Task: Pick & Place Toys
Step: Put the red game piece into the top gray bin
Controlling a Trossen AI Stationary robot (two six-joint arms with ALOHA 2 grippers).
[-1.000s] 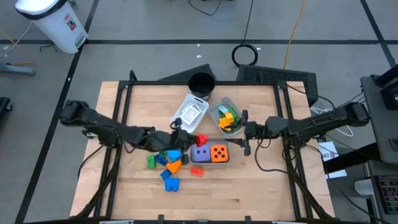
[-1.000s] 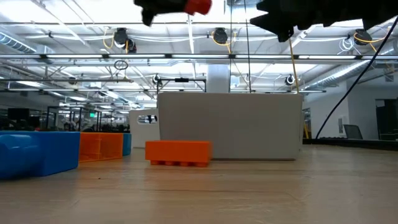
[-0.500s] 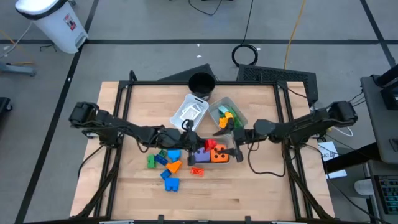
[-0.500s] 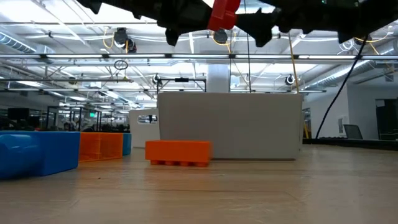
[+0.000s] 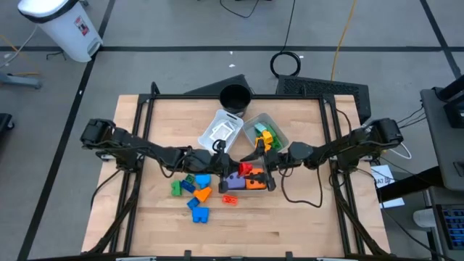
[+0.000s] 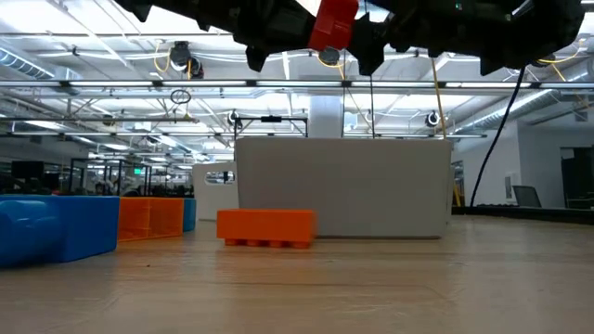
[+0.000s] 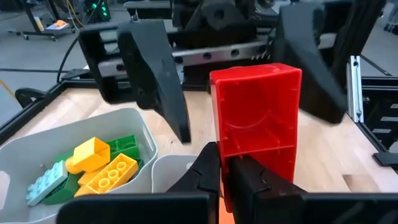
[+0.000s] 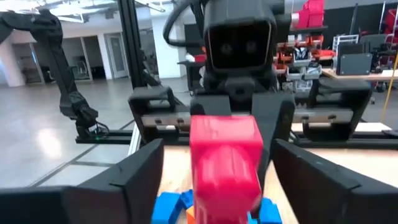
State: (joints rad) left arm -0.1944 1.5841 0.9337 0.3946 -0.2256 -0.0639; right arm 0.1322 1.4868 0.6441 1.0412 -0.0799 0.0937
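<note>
Wooden table (image 5: 290, 217) on grey concrete floor (image 5: 167, 29), white bin (image 5: 61, 25) nearby

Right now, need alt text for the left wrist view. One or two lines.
The left claw holds a red block upright, shut on its lower end. The right claw's two dark fingers stand open on either side of the block, and a grey tray beside it holds yellow, green and pale blue blocks.

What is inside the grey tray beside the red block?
The grey tray holds yellow, green and light blue blocks. Anything beneath them is covered.
</note>
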